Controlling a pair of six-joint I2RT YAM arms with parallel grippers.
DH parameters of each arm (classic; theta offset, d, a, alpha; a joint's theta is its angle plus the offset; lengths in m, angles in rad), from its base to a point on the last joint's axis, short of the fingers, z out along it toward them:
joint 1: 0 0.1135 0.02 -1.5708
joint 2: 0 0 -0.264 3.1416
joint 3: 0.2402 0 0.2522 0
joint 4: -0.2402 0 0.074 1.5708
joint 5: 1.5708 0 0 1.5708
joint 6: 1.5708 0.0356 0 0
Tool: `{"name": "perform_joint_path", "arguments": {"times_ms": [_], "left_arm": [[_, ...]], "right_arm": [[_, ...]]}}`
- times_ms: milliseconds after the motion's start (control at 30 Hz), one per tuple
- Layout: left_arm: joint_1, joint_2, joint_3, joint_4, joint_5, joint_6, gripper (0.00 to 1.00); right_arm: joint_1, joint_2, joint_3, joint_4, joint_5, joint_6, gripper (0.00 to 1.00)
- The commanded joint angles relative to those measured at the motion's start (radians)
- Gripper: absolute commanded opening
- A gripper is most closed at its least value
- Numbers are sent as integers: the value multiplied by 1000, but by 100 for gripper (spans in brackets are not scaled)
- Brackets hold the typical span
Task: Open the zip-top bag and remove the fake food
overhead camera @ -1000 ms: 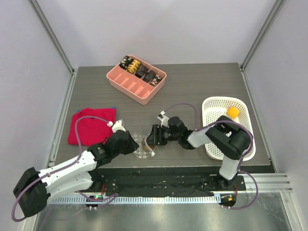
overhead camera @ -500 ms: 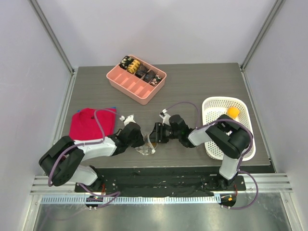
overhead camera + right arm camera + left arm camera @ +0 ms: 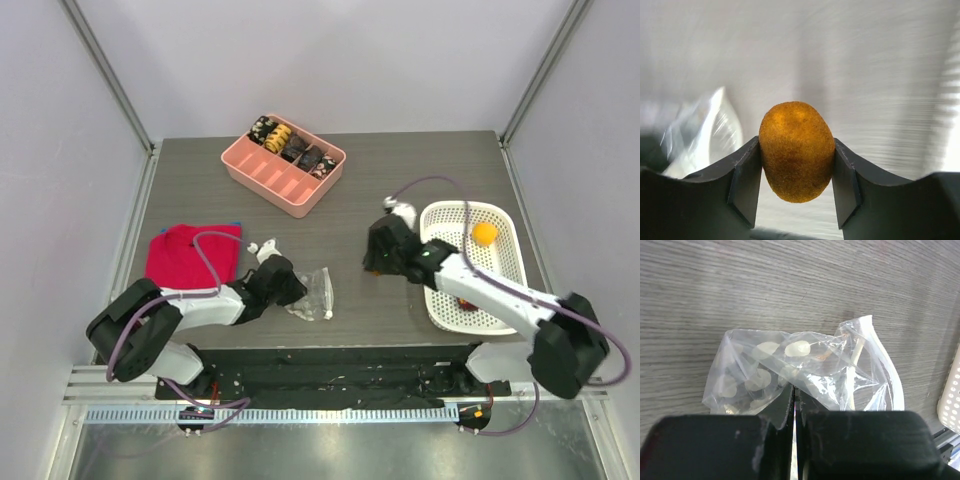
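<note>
Zip-top bag (image 3: 790, 367) is being pinched on the table (image 3: 420, 170) by the closed left gripper (image 3: 794, 401). Orange fake food (image 3: 796, 135) is being clamped by the half-spread right gripper (image 3: 796, 155); being round, it could be squeezed out.

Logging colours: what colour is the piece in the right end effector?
The fake food piece is golden orange-brown, clearest in the right wrist view.

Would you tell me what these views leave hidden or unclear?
- Top view: the right gripper mostly covers the fake food it holds.
- Top view: the right arm hides part of the white basket.
- Right wrist view: the background is blurred.
- Left wrist view: the left gripper covers the near edge of the zip-top bag.
</note>
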Motion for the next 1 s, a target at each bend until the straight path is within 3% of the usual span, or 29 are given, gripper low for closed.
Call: {"name": "perform_joint_path", "arguments": {"times_ms": [0, 33, 133, 233, 400, 500, 533, 600, 633, 767, 967], "left_arm": [[-14, 16, -7, -141, -1, 57, 3], [-20, -7, 1, -155, -4, 73, 7], [-53, -142, 56, -290, -50, 134, 34], [-59, -280, 99, -429, -70, 183, 52], [-56, -419, 156, -612, -99, 229, 59], [-57, -498, 155, -629, -71, 243, 60], [-56, -539, 147, -629, -68, 241, 61], [-56, -575, 142, -629, -65, 237, 62], [-56, -586, 144, -635, -65, 235, 63], [-56, -632, 164, -648, -41, 235, 71], [-56, -721, 182, -611, -18, 249, 82]], "right_arm": [[-243, -202, 53, -342, 321, -36, 2], [-307, -229, 42, -339, 310, -44, 1], [-499, -288, 9, -334, 290, -79, 9], [-577, -271, -8, -310, 270, -78, 18], [-648, -219, -45, -272, 261, -27, 26], [-660, -204, -47, -264, 269, -27, 32], [-660, -201, -45, -265, 267, -29, 57], [-659, -202, -45, -252, 212, -53, 88], [-659, -210, -44, -252, 209, -61, 99], [-632, -278, -34, -256, 216, -81, 100], [-386, -400, 15, -252, 180, -24, 100]]}}
